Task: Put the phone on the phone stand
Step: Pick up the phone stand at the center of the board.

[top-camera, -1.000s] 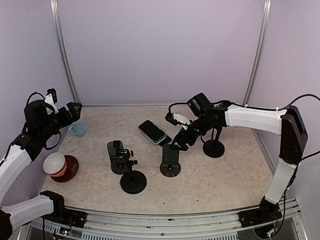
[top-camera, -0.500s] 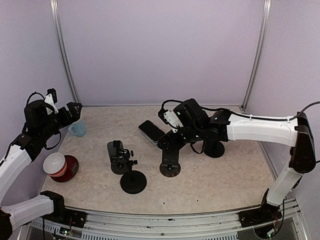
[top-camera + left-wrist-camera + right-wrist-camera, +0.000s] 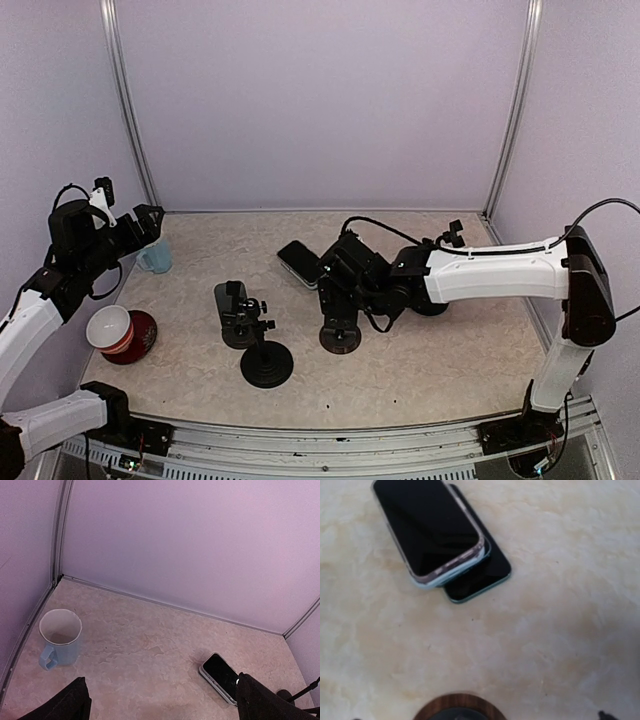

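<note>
Two phones lie stacked flat on the table. The upper phone [image 3: 427, 530] has a light case. The lower one [image 3: 482, 575] is dark with a green edge. Both show as one dark shape, the phones [image 3: 302, 263], in the top view. The phone stand [image 3: 340, 335] is just in front of them, and its round wooden part [image 3: 457, 707] shows at the bottom of the right wrist view. My right gripper [image 3: 335, 278] hovers over the stand, open and empty, facing the phones. My left gripper [image 3: 162, 705] is open and empty, high at the far left, its fingers [image 3: 65, 705] wide apart.
A blue mug [image 3: 155, 258] stands at the back left. A white-lined red bowl on a dark red plate [image 3: 122, 333] is at the left edge. A black holder [image 3: 237, 315], a round-base stand [image 3: 266, 365] and another round base [image 3: 432, 305] behind my right arm also stand on the table.
My right arm has turned its gripper, which has stayed almost in place over the stand, near the phones. Its jaws have spread wider. The left arm has not moved.
</note>
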Controlling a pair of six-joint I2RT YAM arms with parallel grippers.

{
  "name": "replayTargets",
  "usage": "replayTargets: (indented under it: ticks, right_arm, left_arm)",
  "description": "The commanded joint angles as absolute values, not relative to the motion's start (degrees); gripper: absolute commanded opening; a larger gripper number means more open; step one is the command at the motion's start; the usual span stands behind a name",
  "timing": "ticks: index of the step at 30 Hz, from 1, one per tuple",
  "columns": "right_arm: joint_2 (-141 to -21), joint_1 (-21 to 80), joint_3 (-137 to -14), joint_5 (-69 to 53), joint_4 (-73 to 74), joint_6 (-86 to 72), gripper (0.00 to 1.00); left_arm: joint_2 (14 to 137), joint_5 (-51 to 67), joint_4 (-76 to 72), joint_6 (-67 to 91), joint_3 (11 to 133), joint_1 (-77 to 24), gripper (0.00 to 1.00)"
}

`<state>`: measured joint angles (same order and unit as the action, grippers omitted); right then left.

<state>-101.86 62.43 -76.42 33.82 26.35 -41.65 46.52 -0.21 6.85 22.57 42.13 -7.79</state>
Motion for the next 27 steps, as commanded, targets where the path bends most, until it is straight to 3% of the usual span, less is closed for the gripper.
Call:
replayTargets:
  ticks: [1,27]
  right_arm:
    - [-102.13,64.53,-76.13,39.71,25.85,-52.01,1.0]
    - [-110.8,67.41,-81.74,45.94,31.48,-65.19,1.0]
  left_arm:
    - [46.23,0.23,5.19,22.5,41.66,-7.3,0.99]
    - [45.77,0.5,5.1,22.5,41.57,-7.29,0.99]
